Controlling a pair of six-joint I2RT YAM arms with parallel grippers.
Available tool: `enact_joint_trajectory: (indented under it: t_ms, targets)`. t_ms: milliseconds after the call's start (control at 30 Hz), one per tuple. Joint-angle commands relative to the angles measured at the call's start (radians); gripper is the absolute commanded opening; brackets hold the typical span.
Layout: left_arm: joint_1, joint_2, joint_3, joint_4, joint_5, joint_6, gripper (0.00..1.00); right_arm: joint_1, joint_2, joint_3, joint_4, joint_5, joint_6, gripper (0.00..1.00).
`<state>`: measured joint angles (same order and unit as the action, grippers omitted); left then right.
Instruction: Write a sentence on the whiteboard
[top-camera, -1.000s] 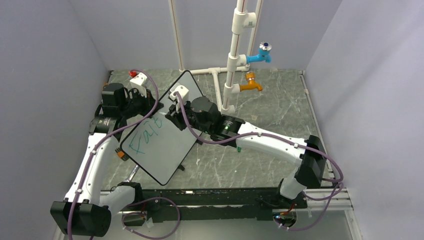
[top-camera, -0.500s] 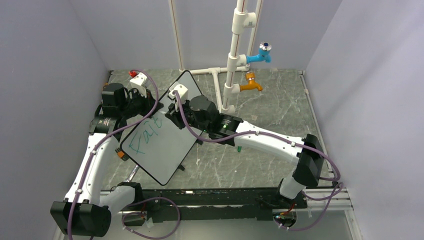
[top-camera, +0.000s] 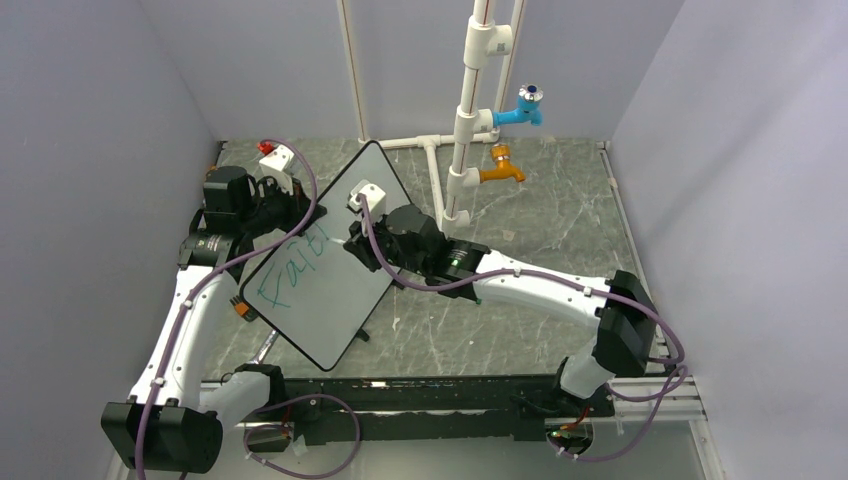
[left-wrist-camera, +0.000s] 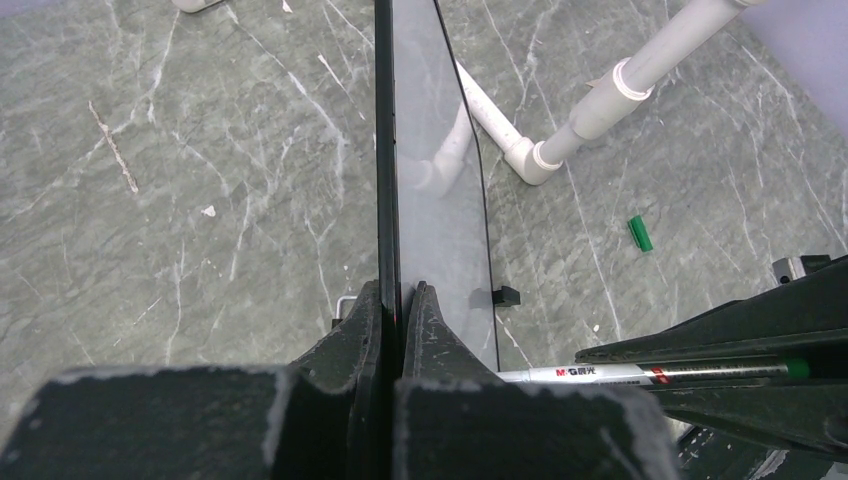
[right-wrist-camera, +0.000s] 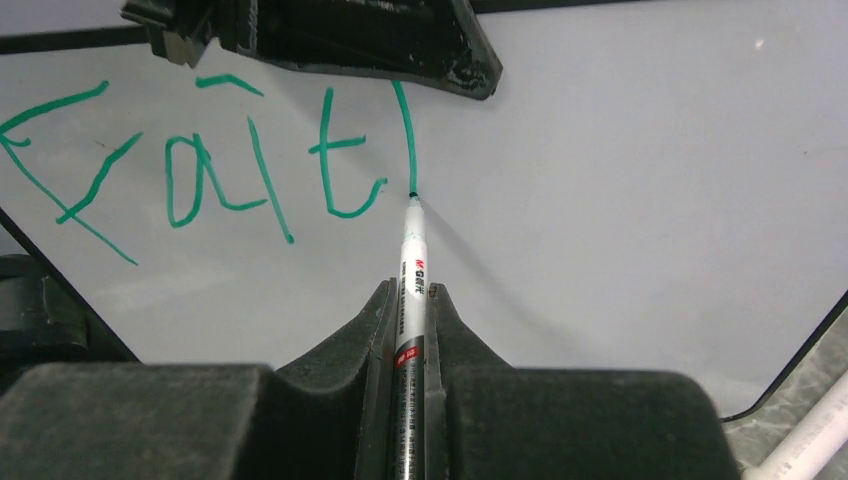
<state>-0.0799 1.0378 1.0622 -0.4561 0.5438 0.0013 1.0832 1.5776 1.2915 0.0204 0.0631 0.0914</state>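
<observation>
Your black-rimmed white whiteboard (top-camera: 320, 310) bears green handwriting (right-wrist-camera: 262, 170) "Fait", then a vertical stroke, blank beyond it; left gripper (left-wrist-camera: 398, 295) clamps its rim, right gripper (right-wrist-camera: 410, 295) pinches the white marker (right-wrist-camera: 412, 260).

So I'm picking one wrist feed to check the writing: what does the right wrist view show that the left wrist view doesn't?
Only the right wrist view shows the face of the whiteboard squarely, the sentence reading roughly "Fait", and the tip of the marker touching the foot of a further vertical stroke. Only the left wrist view shows the board edge-on, pinched in the left gripper, with a green cap and white pipes beyond. Both show the board, and the marker shut in the right gripper.
</observation>
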Motion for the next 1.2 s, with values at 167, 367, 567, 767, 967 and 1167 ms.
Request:
enact_joint_trajectory:
  t_ms: [167, 367, 567, 767, 967, 1167]
  targets:
    - [-0.015, 0.018, -0.047, -0.071, -0.054, 0.135, 0.00, 0.000, -0.030, -0.043, 0.028, -0.016, 0.033, 0.00]
    - [-0.015, 0.021, -0.047, -0.072, -0.052, 0.135, 0.00, -0.001, -0.031, -0.021, 0.023, -0.007, 0.017, 0.00]
    - [-0.015, 0.019, -0.048, -0.073, -0.051, 0.134, 0.00, -0.002, -0.014, 0.034, 0.014, 0.005, -0.012, 0.00]
    - [-0.015, 0.019, -0.047, -0.075, -0.051, 0.135, 0.00, -0.002, 0.008, 0.078, 0.016, 0.005, -0.020, 0.00]
    - [-0.015, 0.017, -0.046, -0.075, -0.051, 0.135, 0.00, -0.003, 0.026, 0.113, 0.017, 0.012, -0.032, 0.00]
    - [-0.015, 0.013, -0.047, -0.074, -0.051, 0.134, 0.00, -0.008, 0.039, 0.138, 0.009, 0.040, -0.051, 0.00]
